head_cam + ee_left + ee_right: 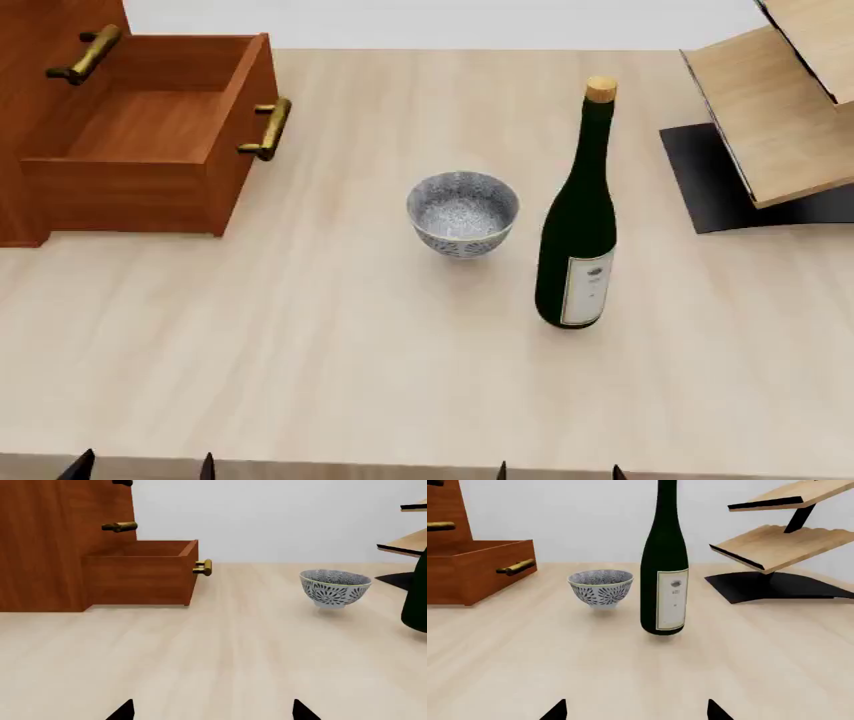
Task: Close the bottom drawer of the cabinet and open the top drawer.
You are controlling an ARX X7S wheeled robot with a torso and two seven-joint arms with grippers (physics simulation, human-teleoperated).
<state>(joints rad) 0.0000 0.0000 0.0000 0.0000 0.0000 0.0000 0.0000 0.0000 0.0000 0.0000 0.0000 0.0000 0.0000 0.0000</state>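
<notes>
The reddish-brown cabinet (34, 120) stands at the table's far left. Its bottom drawer (147, 140) is pulled out, empty, with a brass bar handle (267, 128) on its front. It also shows in the left wrist view (140, 572) and the right wrist view (480, 570). A drawer above it is shut, with its brass handle (83, 55) showing. The top drawer shows only as a handle end (122, 482) at the frame edge. My left gripper (144, 468) and right gripper (561, 470) are open and empty at the table's near edge, far from the cabinet.
A patterned blue-white bowl (462, 212) sits mid-table. A dark green wine bottle (578, 215) stands upright to its right. A pale wooden rack (781, 100) on a black base stands at the far right.
</notes>
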